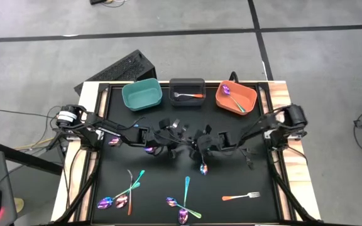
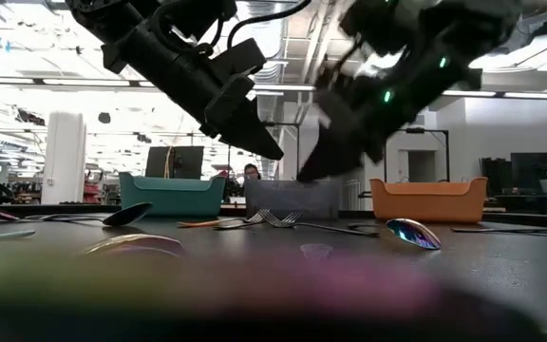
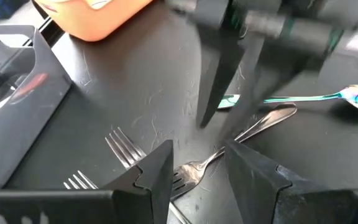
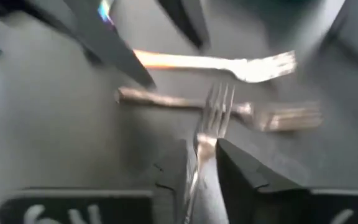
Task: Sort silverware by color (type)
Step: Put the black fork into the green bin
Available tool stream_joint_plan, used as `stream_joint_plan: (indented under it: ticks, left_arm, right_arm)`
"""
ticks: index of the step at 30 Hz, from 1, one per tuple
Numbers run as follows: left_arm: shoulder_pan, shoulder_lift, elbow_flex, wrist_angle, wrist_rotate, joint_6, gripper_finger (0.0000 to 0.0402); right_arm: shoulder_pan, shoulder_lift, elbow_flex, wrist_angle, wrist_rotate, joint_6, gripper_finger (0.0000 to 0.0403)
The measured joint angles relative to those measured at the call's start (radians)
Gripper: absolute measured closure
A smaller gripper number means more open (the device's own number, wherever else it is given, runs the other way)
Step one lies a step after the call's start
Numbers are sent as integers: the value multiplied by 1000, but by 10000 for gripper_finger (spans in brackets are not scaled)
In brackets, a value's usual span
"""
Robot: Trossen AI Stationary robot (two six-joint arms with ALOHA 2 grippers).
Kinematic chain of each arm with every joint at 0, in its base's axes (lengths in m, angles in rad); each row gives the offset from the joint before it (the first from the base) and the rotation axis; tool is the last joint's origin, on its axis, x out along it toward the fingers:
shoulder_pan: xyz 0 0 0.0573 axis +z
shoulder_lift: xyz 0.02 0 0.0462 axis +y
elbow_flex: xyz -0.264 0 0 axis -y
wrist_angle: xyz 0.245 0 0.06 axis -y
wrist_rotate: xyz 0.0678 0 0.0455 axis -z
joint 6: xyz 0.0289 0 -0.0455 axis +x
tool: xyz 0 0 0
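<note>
We find iridescent spoons [image 1: 115, 201] at the black counter's [image 1: 231, 182] 6 o'clock edge. At centre, the right claw [image 4: 201, 163] is open over a silver fork [image 4: 212, 118]; the left claw [image 3: 197, 171] gapes over another fork [image 3: 194, 169], 9 o'clock of it.

Glossy metal forks [image 3: 191, 174] on a scratched matt black table [image 3: 135, 99].

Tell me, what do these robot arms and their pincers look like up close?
Both arms are dark, jointed and hung with black cables. The left gripper has two matte black, wedge-shaped fingers. The right gripper has the same black fingers, with white lettering on the block behind them. Small green lights glow on one arm in the low view.
</note>
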Motion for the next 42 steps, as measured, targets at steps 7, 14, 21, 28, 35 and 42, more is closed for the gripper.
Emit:
stream_joint_plan:
  ticks: [7,14,21,28,35,42]
  left_arm:
    - [-1,0,0,-8,-1,0,268]
    - [-1,0,0,-15,-7,0,268]
    - [-1,0,0,-31,-7,1,268]
    - [-64,-141,-1,-400,-94,-74,268]
    - [-142,-298,-1,-459,-292,-118,268]
    - [-130,-279,-1,-317,-291,-232,267]
  right_arm:
    - [0,134,39,-4,-15,18,259]
    - [0,196,100,-57,-2,22,310]
    - [3,189,132,-171,19,-22,389]
    - [23,53,124,-150,52,-83,396]
    - [19,-71,122,-148,105,-239,397]
    - [63,-108,124,-56,255,-368,397]
